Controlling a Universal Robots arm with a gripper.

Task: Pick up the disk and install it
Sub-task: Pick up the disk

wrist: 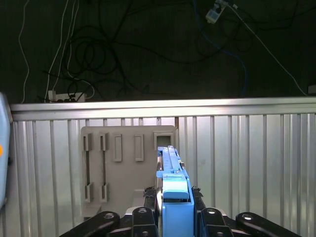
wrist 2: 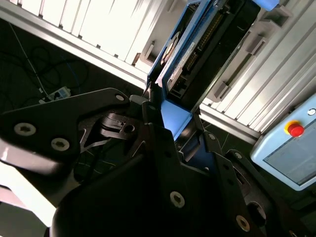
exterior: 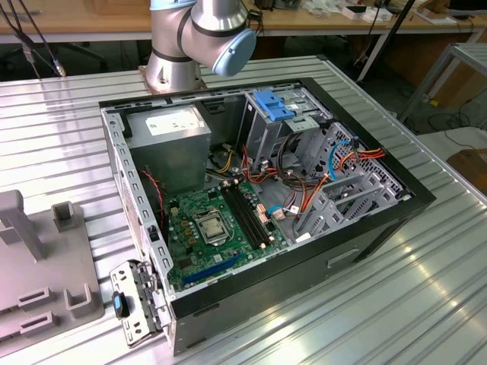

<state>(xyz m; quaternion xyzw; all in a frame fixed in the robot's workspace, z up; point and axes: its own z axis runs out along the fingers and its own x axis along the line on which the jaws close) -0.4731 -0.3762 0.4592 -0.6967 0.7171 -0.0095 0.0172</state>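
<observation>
No lettering, number or sign is legible at this moment. A white label (exterior: pixel 169 122) lies on top of the grey power supply (exterior: pixel 176 158) inside the open computer case (exterior: pixel 411 196), but its print is too fine to make out. In the second wrist view, a pale sticker (wrist 2: pixel 180 57) on the disk (wrist 2: pixel 217 44) is seen nearly edge-on and cannot be read. Markings on the green circuit board (exterior: pixel 190 236) are also unreadable.

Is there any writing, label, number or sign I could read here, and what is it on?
None can be read.
White label on the power supply: print too small to read.
Motherboard: markings too small to read.
The disk, held in the gripper: its print cannot be made out.
Red button: no readable sign on it.
</observation>
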